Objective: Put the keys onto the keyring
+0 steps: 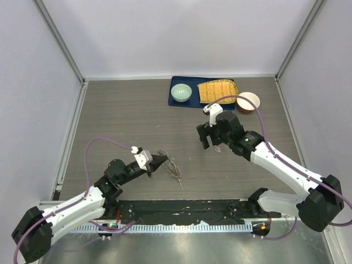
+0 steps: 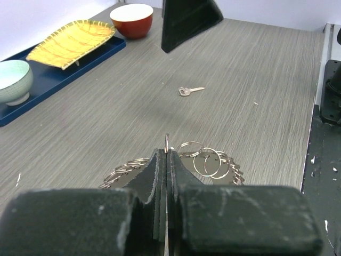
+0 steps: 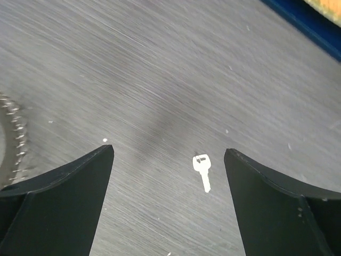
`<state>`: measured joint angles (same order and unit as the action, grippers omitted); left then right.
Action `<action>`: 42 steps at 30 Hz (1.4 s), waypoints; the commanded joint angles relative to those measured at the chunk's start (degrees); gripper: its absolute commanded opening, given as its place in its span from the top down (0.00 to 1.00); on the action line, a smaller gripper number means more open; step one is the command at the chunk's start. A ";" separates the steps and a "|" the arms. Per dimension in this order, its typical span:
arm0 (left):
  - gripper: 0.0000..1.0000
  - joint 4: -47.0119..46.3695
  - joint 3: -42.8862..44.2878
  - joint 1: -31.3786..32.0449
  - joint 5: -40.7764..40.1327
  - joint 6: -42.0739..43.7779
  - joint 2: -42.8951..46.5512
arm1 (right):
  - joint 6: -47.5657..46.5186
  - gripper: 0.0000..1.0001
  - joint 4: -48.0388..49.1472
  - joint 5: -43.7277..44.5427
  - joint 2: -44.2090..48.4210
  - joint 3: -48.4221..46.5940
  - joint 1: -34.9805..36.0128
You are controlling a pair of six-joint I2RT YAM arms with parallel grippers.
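The small silver key [image 3: 202,170] lies flat on the grey table, between my right gripper's [image 3: 169,152] open fingers and nearer the right one, with the gripper above it. It also shows in the left wrist view [image 2: 190,90] and faintly from above [image 1: 219,148]. The keyring [image 2: 210,160], a metal ring fringed with many small split rings, hangs above the table from my left gripper [image 2: 167,153]. That gripper is shut on a thin piece of it that sticks up between the tips. From above, the keyring [image 1: 172,168] sits just right of the left gripper [image 1: 158,161]. The right gripper [image 1: 212,138] hovers to its upper right.
A blue tray [image 1: 181,102] at the back holds a pale green bowl [image 1: 181,92] and a yellow ribbed plate [image 1: 217,91]. A red bowl [image 1: 248,102] stands right of the tray. A black strip [image 1: 187,208] runs along the near table edge.
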<state>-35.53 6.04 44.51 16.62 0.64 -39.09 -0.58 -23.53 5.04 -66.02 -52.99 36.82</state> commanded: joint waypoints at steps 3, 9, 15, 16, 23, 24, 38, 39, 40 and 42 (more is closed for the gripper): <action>1.00 -3.41 0.46 -0.13 -2.64 0.23 1.91 | 2.95 0.18 10.07 6.39 -2.70 6.76 -3.77; 1.00 0.72 2.13 -0.13 -3.53 0.50 2.26 | 2.43 0.40 13.16 3.84 -9.82 8.61 -6.49; 1.00 2.30 3.01 -0.13 -4.32 0.58 1.22 | -1.09 0.53 12.89 1.30 -12.29 10.19 -8.87; 1.00 2.31 3.10 -0.13 -4.23 0.67 1.04 | -1.53 0.53 12.98 0.59 -12.29 10.36 -9.04; 1.00 3.01 3.89 -0.13 -4.75 0.94 -0.99 | -3.37 0.60 11.75 -4.24 -11.85 12.03 -11.33; 1.00 3.01 3.89 -0.13 -4.76 0.94 -1.16 | -4.07 0.60 11.75 -5.81 -11.77 12.21 -11.76; 1.00 2.57 3.36 -0.13 -5.73 0.15 0.60 | 12.44 0.56 22.48 2.48 1.50 20.21 -13.09; 1.00 2.66 3.36 -0.13 -5.72 0.15 0.60 | 14.01 0.55 22.47 3.56 1.94 20.38 -13.09; 1.00 2.74 3.53 -0.13 -5.38 0.06 0.68 | 15.59 0.54 22.56 4.10 2.21 20.56 -13.09; 1.00 3.10 3.71 -0.13 -5.28 0.06 1.03 | 21.65 0.53 23.18 3.23 2.65 21.52 -13.09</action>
<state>-31.27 7.49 44.49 11.53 0.54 -38.94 10.07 -5.10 3.53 -64.99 -32.71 23.88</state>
